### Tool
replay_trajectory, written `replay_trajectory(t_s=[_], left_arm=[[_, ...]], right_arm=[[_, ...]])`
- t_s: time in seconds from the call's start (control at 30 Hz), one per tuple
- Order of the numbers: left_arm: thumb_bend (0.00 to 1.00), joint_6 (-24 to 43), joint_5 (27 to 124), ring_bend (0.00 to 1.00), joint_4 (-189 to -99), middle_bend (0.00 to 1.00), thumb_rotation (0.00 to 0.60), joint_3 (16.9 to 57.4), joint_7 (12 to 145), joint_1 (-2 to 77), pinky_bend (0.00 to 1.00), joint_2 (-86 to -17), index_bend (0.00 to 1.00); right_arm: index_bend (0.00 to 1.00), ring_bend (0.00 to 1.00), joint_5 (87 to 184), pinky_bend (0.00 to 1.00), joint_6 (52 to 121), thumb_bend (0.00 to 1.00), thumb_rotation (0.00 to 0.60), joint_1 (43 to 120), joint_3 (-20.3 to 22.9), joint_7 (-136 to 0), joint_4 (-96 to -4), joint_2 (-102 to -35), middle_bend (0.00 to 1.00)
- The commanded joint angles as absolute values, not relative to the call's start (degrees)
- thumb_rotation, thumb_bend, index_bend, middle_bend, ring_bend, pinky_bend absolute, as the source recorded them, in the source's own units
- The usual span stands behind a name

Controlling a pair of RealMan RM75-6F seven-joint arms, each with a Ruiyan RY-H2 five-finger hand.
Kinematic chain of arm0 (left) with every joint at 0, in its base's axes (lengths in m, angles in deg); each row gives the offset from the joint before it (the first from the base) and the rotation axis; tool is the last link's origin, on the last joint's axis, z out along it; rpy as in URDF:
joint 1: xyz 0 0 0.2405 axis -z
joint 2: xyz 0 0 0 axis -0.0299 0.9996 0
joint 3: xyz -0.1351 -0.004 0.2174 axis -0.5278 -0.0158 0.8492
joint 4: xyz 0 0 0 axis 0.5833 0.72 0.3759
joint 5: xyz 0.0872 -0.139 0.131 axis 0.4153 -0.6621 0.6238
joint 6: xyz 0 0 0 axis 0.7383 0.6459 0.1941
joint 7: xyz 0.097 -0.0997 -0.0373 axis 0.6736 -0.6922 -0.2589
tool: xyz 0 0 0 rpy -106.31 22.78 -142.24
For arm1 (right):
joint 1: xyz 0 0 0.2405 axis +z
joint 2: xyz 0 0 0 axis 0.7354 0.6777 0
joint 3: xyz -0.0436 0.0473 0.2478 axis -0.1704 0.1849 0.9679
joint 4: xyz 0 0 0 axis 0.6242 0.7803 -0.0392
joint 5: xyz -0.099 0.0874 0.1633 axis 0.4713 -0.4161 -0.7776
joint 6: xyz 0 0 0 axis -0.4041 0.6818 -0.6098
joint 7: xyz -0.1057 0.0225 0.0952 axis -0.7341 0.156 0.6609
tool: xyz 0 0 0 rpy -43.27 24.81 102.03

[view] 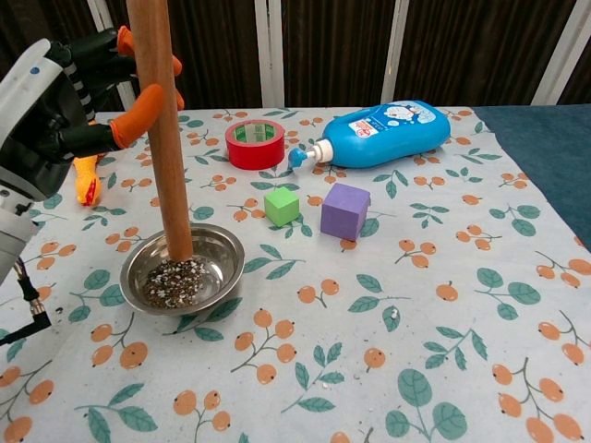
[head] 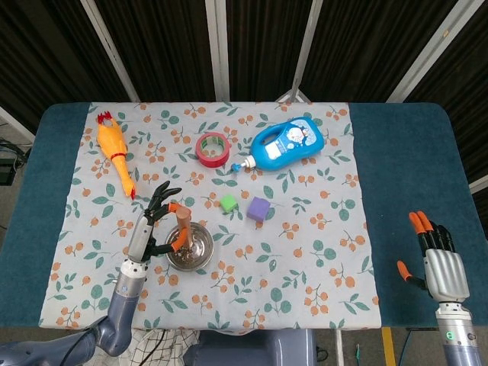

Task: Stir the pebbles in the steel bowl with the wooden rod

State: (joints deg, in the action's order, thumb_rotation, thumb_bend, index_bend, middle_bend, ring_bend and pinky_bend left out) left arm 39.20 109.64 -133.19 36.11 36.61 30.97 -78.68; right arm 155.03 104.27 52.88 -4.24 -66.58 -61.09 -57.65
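The steel bowl (view: 222, 249) with grey pebbles (view: 174, 281) sits at the cloth's front left, also seen as bowl (head: 204, 248) in the head view. My left hand (view: 55, 101) (head: 152, 221) holds the wooden rod (view: 164, 138) (head: 183, 225) upright, pinched between orange-tipped fingers. The rod's lower end stands inside the bowl near its middle, at the edge of the pebbles. My right hand (head: 438, 263) rests apart at the table's front right, fingers spread, holding nothing.
On the flowered cloth lie a green cube (view: 282, 206), a purple cube (view: 345, 210), a red tape roll (view: 255, 143), a blue bottle (view: 388, 134) on its side and a rubber chicken (head: 113, 149) at the far left.
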Motion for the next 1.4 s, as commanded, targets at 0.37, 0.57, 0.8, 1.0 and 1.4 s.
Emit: replay_trajectory(t_s=[0.37,0.57,0.8,1.0,1.4], left_arm=[[0.98,39.29,109.19,0.17,-123.62,0.67,0.600,37.76,31.28,31.10,0.00,-82.53,0.59],[0.98,39.95,109.85,0.17,-119.58,0.67,0.600,38.98,30.29,31.02,0.00,-84.04,0.59],[0.97,40.96,110.13,0.18,-115.28,0.67,0.600,39.56,28.71,31.16,0.00,-86.07,0.59],[0.97,41.80,109.76,0.18,-112.79,0.67,0.600,39.11,26.95,31.52,0.00,-87.53,0.59],[0.97,42.88,109.73,0.18,-105.64,0.67,0.600,40.40,23.08,31.18,0.00,-89.85,0.59]], right_arm=[[0.00,0.00,154.52,0.00,104.20,0.35,0.600,52.80,-4.03,-66.32,-61.31,-57.61,0.00],[0.00,0.00,154.54,0.00,104.14,0.35,0.600,52.83,-4.03,-66.29,-61.45,-57.58,0.00],[0.00,0.00,154.43,0.00,104.16,0.35,0.600,52.76,-4.00,-66.14,-61.55,-57.54,0.00],[0.00,0.00,154.24,0.00,104.04,0.35,0.600,52.77,-3.95,-66.14,-61.65,-57.53,0.00],[0.00,0.00,153.67,0.00,103.54,0.35,0.600,52.94,-3.71,-66.04,-61.93,-57.48,0.00]])
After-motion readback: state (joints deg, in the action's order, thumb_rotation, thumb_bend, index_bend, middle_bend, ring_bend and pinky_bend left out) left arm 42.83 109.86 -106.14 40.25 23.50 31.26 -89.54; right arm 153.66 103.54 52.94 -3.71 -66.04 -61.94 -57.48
